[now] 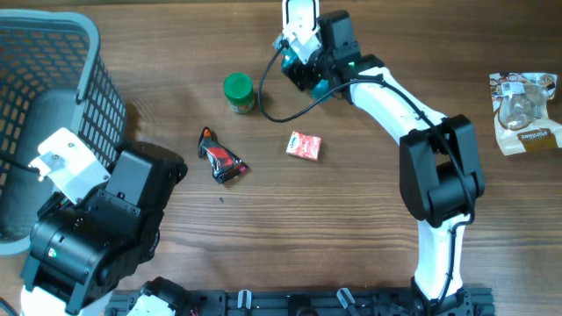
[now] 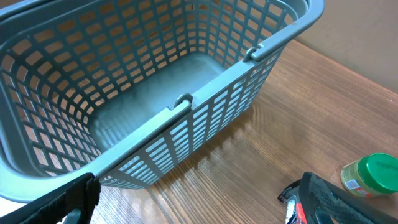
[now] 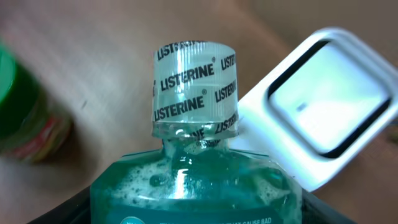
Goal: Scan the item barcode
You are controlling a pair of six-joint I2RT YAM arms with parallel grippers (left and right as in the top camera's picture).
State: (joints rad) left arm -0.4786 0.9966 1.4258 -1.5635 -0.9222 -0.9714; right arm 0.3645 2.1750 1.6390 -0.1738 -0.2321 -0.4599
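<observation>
one mouthwash bottle (image 3: 193, 186) clamped in right end effector (image 1: 306, 74), nxt to scanner (image 3: 317, 106); left end effector (image 2: 199, 211) spread wide.

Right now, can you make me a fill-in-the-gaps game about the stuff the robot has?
1. The right gripper holds a mouthwash bottle whose cap reads ____.
2. The jar standing near it has a ____ lid.
3. In the right wrist view, the scanner beside the cap is ____.
Missing words: Listerine, green, white.
</observation>
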